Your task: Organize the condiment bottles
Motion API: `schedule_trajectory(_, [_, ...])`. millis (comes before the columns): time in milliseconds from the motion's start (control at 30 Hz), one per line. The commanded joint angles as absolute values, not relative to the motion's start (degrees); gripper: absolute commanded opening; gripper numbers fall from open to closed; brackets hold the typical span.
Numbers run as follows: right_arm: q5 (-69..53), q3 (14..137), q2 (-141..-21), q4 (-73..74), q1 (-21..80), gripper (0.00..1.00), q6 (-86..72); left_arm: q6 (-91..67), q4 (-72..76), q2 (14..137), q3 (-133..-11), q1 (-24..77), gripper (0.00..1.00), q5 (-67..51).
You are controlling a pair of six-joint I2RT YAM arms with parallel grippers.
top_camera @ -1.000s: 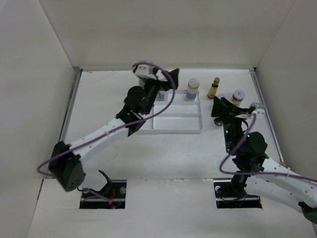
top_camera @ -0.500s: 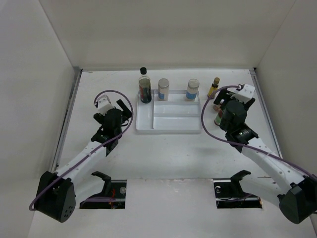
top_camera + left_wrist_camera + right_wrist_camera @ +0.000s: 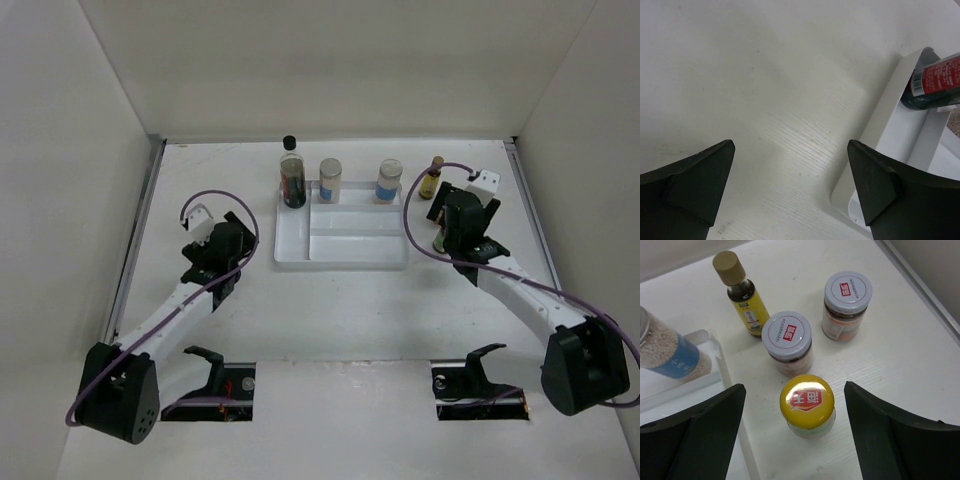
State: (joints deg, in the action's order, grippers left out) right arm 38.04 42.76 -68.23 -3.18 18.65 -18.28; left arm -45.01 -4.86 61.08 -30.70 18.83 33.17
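In the right wrist view, a yellow-capped bottle [image 3: 807, 402] stands upright on the table between the wide-apart fingers of my right gripper [image 3: 795, 387], which is open and does not touch it. Behind it stand two red-labelled jars [image 3: 787, 342] [image 3: 846, 305] and the tiny yellow bottle [image 3: 742, 295]. The blue-labelled jar [image 3: 670, 355] stands in the tray. From above, the dark black-capped bottle [image 3: 292, 180], a silver-lidded jar [image 3: 330, 180] and the blue-labelled jar [image 3: 389, 180] line the tray's back. My left gripper [image 3: 243, 228] hangs open and empty left of the tray.
The white divided tray [image 3: 340, 250] lies in the middle of the table, its near compartments bare. Its left corner [image 3: 880, 130] shows beside my left gripper's right finger. The table's right rail [image 3: 920, 285] runs close to the jars. Side walls enclose the table.
My left arm has pulled back from the tray's far left corner, leaving the dark bottle standing there. My right gripper has opened and moved over the yellow-capped bottle.
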Motion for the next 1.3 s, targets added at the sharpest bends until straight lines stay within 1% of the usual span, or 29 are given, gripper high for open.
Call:
schedule_trajectory(0, [37.1, 45.4, -69.2, -4.0, 17.7, 0.86, -20.2, -46.8, -2.6, 60.6, -28.7, 17.9, 1.00, 32.6])
schedule_trajectory(33, [37.1, 45.4, -69.7, -4.5, 17.4, 0.85, -20.2, -46.8, -2.1, 61.5, -28.7, 17.9, 1.00, 32.2])
schedule_trajectory(67, [36.9, 45.2, -70.1, -5.0, 17.1, 0.81, -20.2, -46.9, -1.8, 62.3, -28.7, 17.9, 1.00, 31.9])
schedule_trajectory(133, [36.8, 45.0, -70.7, -6.0, 16.8, 0.66, -20.1, -47.0, -1.1, 64.2, -29.0, 18.4, 1.00, 31.6])
schedule_trajectory(200, [37.1, 44.8, -71.2, -7.0, 16.6, 0.46, -19.5, -47.0, -0.4, 65.5, -29.1, 18.8, 1.00, 31.0])
schedule_trajectory(267, [37.9, 44.6, -70.4, -7.4, 16.8, 0.32, -19.2, -47.0, 0.3, 65.4, -28.7, 18.9, 1.00, 30.4])
schedule_trajectory(300, [39.0, 44.4, -69.4, -7.7, 16.8, 0.27, -18.8, -47.0, 0.8, 64.9, -28.4, 18.9, 1.00, 30.4])
schedule_trajectory(367, [41.2, 44.5, -67.2, -8.4, 17.5, 0.23, -17.1, -46.8, 2.1, 63.6, -27.4, 18.9, 1.00, 30.4])
schedule_trajectory(533, [45.6, 47.6, -60.7, -10.3, 25.9, 0.21, -11.7, -46.7, 2.7, 62.9, -26.6, 17.9, 1.00, 29.9])
schedule_trajectory(633, [43.2, 51.4, -61.3, -10.7, 31.7, 0.22, -11.4, -46.7, 2.7, 64.1, -27.0, 17.6, 1.00, 29.3])
schedule_trajectory(767, [37.6, 55.8, -67.2, -14.7, 37.1, 0.22, -13.2, -46.7, 2.6, 64.4, -27.2, 17.4, 1.00, 28.5])
schedule_trajectory(967, [30.0, 65.5, -81.4, -22.4, 40.9, 0.23, -14.7, -46.7, 3.1, 63.9, -26.5, 17.0, 1.00, 27.8])
schedule_trajectory(1100, [28.2, 72.1, -90.0, -23.7, 42.4, 0.23, -14.8, -46.6, 5.3, 63.5, -25.3, 16.7, 1.00, 26.2])
schedule_trajectory(1267, [27.0, 75.8, -97.1, -25.2, 42.9, 0.23, -14.8, -46.6, 6.8, 63.2, -24.3, 14.8, 1.00, 23.2])
